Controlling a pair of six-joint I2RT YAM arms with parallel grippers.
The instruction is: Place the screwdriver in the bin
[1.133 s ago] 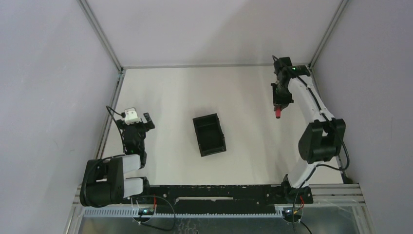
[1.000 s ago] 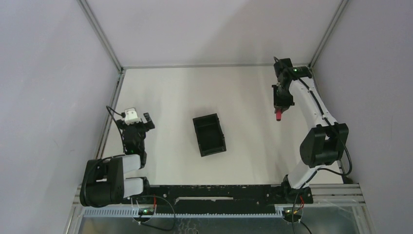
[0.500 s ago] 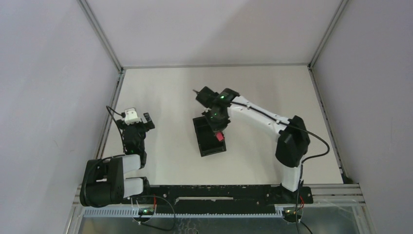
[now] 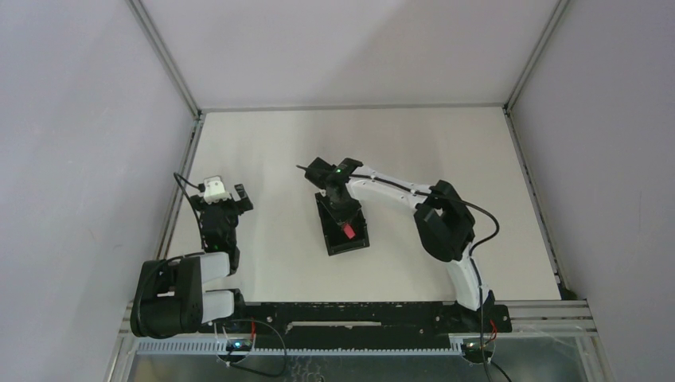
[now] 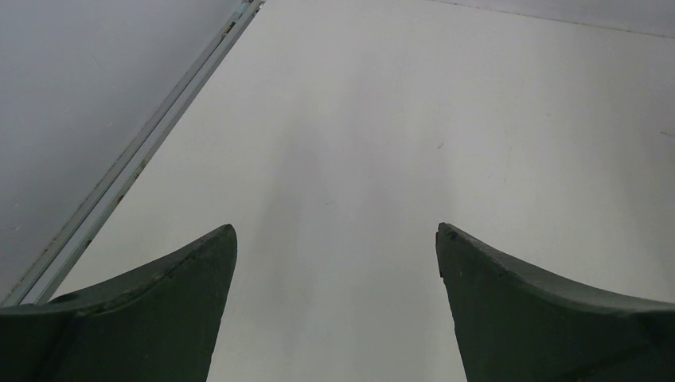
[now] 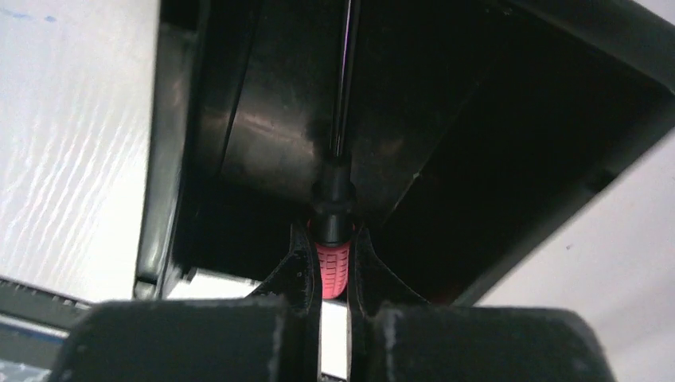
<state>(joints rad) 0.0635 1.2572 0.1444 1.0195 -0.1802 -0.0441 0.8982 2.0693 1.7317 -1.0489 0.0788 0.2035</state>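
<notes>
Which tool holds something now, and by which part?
The right tool holds the screwdriver by its red-pink handle, over the bin. The left tool is open and empty.

A: Can any word, label, brand or number be read on the small black rectangular plastic bin [image 4: 349, 247] or on the pale matte counter [image 4: 271, 151]?

B: No. Both look plain in all three views; nothing legible shows anywhere, near edge to far corners.

A white table [image 4: 263, 143] stands between grey walls [image 4: 72, 119], metal frame bars [image 4: 164, 57] run along its edges, and thin cables [image 4: 283, 350] loop below its near edge
</notes>
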